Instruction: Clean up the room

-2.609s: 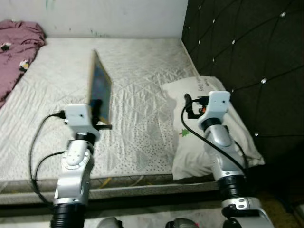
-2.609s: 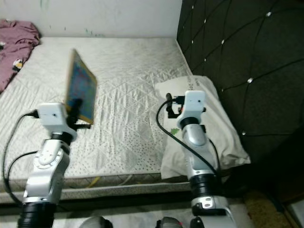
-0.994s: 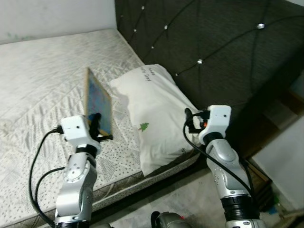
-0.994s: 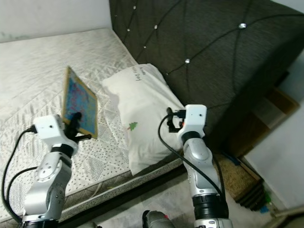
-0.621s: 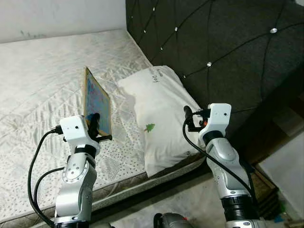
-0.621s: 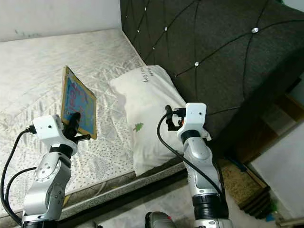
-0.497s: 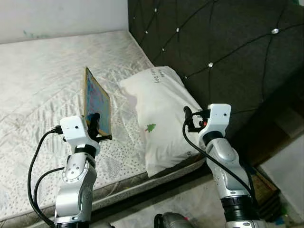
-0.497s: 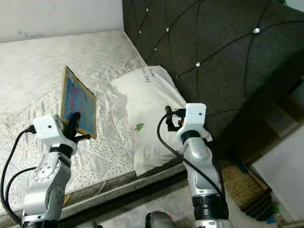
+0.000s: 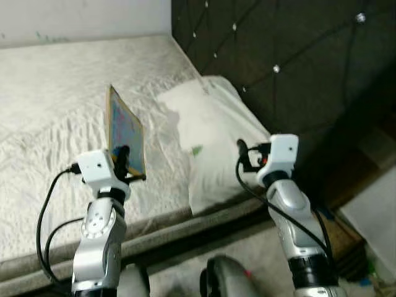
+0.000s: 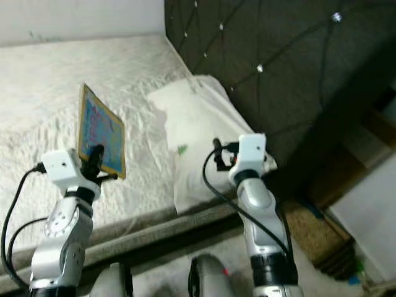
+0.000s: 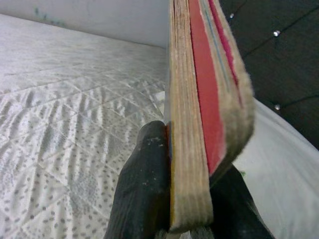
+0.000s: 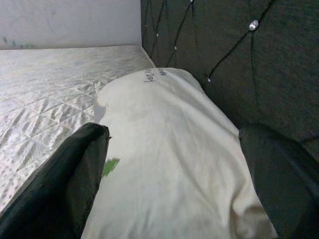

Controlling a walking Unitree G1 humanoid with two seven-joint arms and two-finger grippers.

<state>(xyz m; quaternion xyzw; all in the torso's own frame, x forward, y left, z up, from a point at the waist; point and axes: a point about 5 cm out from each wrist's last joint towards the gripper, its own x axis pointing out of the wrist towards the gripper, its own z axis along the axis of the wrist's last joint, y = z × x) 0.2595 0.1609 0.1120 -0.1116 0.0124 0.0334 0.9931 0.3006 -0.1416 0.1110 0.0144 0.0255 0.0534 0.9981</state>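
Left gripper (image 11: 187, 199) is what I have raised over the near part of the mattress (image 9: 49, 105), its black fingers (image 11: 142, 189) pinching the lower edge of a thick book (image 9: 125, 132) so the book stands upright above the bed, colourful cover facing toward the pillow side. From the left wrist view I see the book's page block and red cover squeezed between the two fingers. My right gripper (image 12: 174, 174) is held out just above the white pillow (image 10: 198, 124), its fingers spread wide with nothing between them; the right wrist view looks straight down the pillow's length. That pillow lies at the head end of the mattress, against the dark tufted headboard (image 9: 278, 55), with a small green print on it. Both head views are slightly blurred.
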